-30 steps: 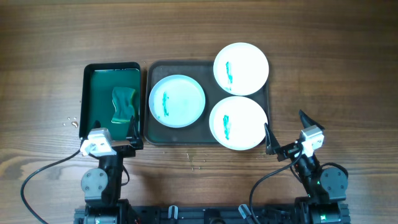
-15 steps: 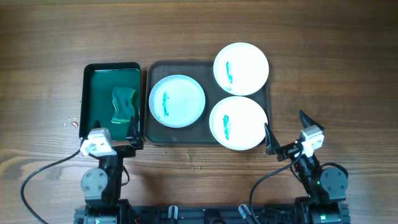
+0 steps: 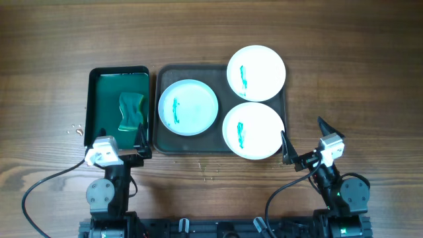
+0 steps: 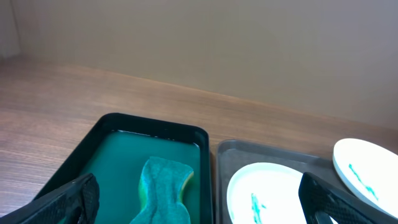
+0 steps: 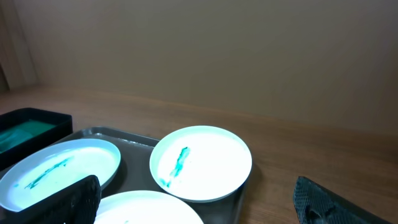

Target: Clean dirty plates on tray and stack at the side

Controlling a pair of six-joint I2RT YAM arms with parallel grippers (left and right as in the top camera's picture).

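Three white plates with green smears lie on a dark grey tray (image 3: 160,142): one at left (image 3: 188,106), one at back right (image 3: 256,73), one at front right (image 3: 254,131). A green sponge (image 3: 131,111) lies in a green water tub (image 3: 99,99) left of the tray. My left gripper (image 3: 125,149) is open and empty near the tub's front edge. My right gripper (image 3: 305,142) is open and empty, just right of the front right plate. The left wrist view shows the sponge (image 4: 165,196) and left plate (image 4: 267,193); the right wrist view shows the back right plate (image 5: 200,163).
The wooden table (image 3: 350,73) extends to the right of the tray and along the back. A few small water drops (image 3: 71,129) lie left of the tub. Cables run from both arm bases at the front edge.
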